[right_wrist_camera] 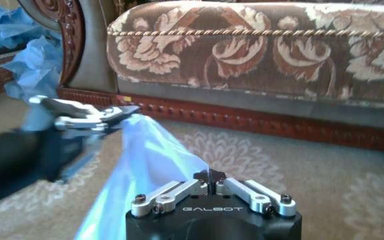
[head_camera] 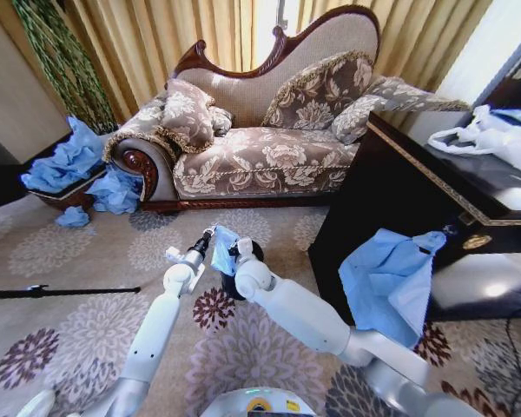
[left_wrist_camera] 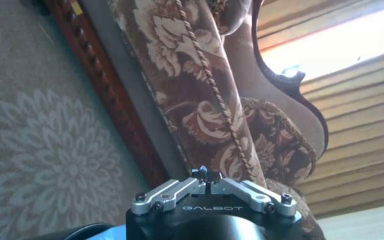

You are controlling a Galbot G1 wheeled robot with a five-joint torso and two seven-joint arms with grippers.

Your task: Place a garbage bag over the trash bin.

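Observation:
The light blue translucent garbage bag (head_camera: pixel 224 249) hangs between my two grippers above the carpet, in front of the sofa. My left gripper (head_camera: pixel 208 235) is shut on the bag's upper edge, and the right wrist view shows that left gripper (right_wrist_camera: pixel 126 113) pinching the film. My right gripper (head_camera: pixel 237 248) is shut on the other side of the garbage bag (right_wrist_camera: pixel 153 159), whose film runs down from my right gripper's fingertips (right_wrist_camera: pixel 210 176). The black trash bin (head_camera: pixel 255 253) stands just behind and below the bag, mostly hidden by my right arm. In the left wrist view my left gripper (left_wrist_camera: pixel 207 175) points at the sofa.
The patterned sofa (head_camera: pixel 260 156) stands close ahead. Crumpled blue bags (head_camera: pixel 65 161) lie at its left end. A dark cabinet (head_camera: pixel 399 191) stands on the right with a blue sheet (head_camera: pixel 386 278) hanging on it and white bags (head_camera: pixel 495 135) on top. A black rod (head_camera: pixel 52 292) lies on the carpet.

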